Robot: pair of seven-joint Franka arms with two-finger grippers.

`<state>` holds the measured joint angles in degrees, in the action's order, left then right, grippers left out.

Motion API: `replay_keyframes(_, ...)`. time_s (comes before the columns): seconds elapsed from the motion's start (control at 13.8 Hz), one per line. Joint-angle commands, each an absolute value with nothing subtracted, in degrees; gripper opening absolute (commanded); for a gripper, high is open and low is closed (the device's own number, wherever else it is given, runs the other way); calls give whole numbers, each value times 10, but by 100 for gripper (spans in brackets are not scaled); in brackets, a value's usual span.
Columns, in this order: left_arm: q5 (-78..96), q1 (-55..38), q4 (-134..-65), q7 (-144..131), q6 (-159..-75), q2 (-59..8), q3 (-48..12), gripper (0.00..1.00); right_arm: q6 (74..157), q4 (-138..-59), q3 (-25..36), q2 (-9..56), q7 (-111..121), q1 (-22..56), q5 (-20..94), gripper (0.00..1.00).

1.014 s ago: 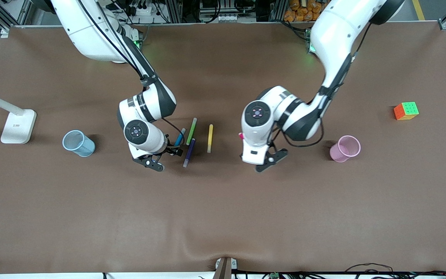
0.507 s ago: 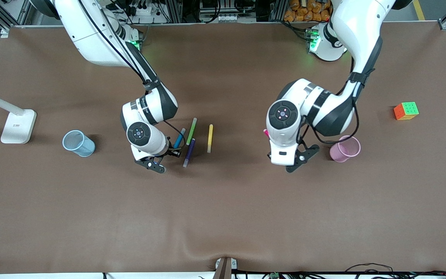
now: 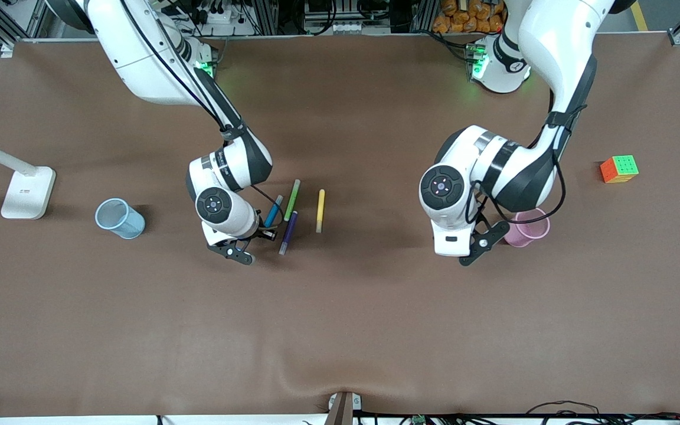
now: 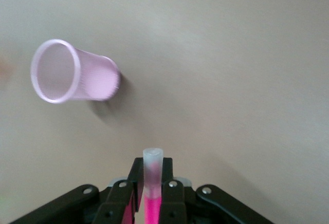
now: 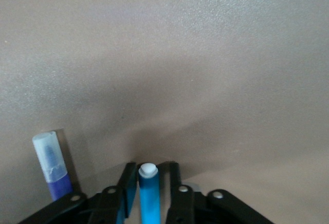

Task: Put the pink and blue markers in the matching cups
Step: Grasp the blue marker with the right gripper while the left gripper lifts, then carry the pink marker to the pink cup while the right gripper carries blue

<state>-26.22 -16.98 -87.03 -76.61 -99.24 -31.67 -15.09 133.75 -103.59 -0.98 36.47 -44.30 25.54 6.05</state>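
Carrying pink, closing on blue

My left tool [image 4: 152,196] is clenching the pink marker [image 4: 152,183] beside the pink cup [image 4: 72,72]; my right tool [image 5: 149,190] is closing around the blue marker [image 5: 148,196], whose blue cup [image 3: 119,218] is standing toward the table's right-arm edge.

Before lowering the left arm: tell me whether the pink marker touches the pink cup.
Apart. The left wrist view shows bare table between the pink marker, clamped in the left gripper, and the pink cup.

Two glossy white arms [image 3: 151,59] with dark grey joint bands and thin black cables (green lights at the bases); black finger linkages [image 4: 154,203] studded with silver screws.
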Motion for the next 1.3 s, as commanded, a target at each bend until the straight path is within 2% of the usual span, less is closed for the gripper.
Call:
replay_keyframes(0.0,-292,-156,-887,-762,-957,-290,-153,1,1343,-1035,-4,369,-450,265,60,32)
replay_keyframes(0.07,-295,-149,-890,-762,-955,-284,-153,1,1342,-1035,-4,369,-451,265,59,27)
replay_keyframes(0.29,-325,-127,-919,-762,-955,-268,-153,0,1341,-1034,-5,368,-450,265,60,0)
replay_keyframes(0.72,-404,-72,-950,-765,-957,-262,-154,0,1326,-1027,-4,343,-440,255,60,0)
replay_keyframes(0.94,-443,-59,-958,-776,-959,-264,-154,0,1256,-993,-2,310,-414,237,60,0)
replay_keyframes(1.23,-502,-50,-962,-829,-964,-287,-154,0,1164,-936,-4,283,-250,169,65,0)
